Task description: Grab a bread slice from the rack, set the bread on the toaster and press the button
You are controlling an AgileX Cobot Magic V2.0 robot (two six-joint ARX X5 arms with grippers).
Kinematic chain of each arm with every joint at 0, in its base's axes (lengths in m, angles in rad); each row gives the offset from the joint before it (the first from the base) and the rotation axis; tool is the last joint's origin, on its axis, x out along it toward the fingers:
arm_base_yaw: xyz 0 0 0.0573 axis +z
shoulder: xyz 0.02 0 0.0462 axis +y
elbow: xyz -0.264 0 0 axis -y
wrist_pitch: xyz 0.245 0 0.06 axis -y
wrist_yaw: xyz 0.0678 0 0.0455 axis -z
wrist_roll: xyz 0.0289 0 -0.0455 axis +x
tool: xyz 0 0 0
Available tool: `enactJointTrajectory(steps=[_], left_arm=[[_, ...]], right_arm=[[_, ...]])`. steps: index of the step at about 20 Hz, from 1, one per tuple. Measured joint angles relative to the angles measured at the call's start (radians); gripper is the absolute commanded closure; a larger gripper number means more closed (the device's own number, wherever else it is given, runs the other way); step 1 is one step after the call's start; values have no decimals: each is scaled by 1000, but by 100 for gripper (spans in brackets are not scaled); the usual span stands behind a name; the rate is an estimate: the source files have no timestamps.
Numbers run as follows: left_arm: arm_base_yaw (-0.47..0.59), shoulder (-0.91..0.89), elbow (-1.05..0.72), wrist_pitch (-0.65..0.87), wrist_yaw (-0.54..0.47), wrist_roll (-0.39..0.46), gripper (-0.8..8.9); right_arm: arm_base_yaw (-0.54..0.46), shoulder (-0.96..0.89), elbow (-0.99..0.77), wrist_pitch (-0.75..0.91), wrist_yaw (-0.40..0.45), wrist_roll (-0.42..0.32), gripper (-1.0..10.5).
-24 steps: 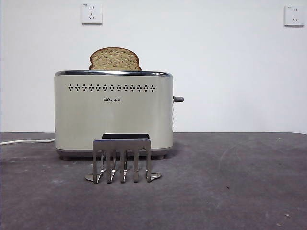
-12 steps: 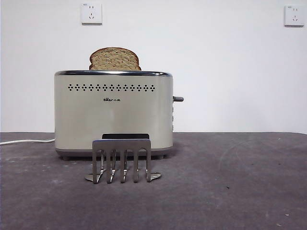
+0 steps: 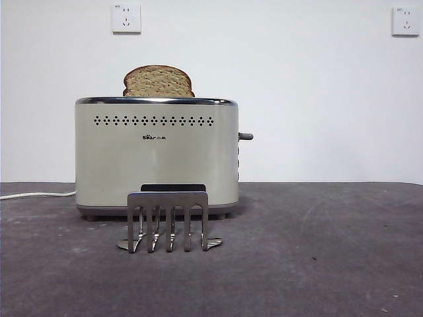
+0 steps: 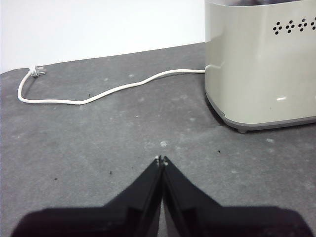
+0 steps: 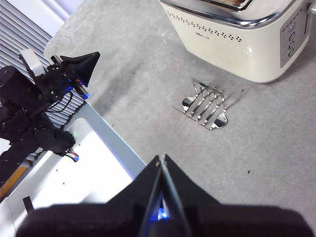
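Observation:
The slice of bread (image 3: 158, 82) stands in the slot of the cream-white toaster (image 3: 156, 158), its domed top above the chrome rim. The button (image 3: 246, 137) sticks out from the toaster's right side. The grey metal rack (image 3: 168, 220) stands empty in front of the toaster; it also shows in the right wrist view (image 5: 206, 103). My left gripper (image 4: 161, 160) is shut and empty, low over the table beside the toaster (image 4: 261, 64). My right gripper (image 5: 161, 159) is shut and empty, high above the table, away from the rack. Neither gripper shows in the front view.
A white power cord (image 4: 98, 91) runs across the grey table from the toaster to its plug (image 4: 35, 72). Two wall sockets (image 3: 126, 18) sit on the white wall. The left arm (image 5: 54, 79) shows in the right wrist view at the table's edge.

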Motion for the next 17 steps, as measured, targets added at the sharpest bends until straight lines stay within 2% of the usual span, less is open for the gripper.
enactJointTrajectory(steps=[14,17], left_arm=[[0,0,0,0,-4,-6,817],[0,0,0,0,-4,-6,818]], right_arm=[[0,0,0,0,0,0,945],[-27,-20,0,3,5,-18,945]])
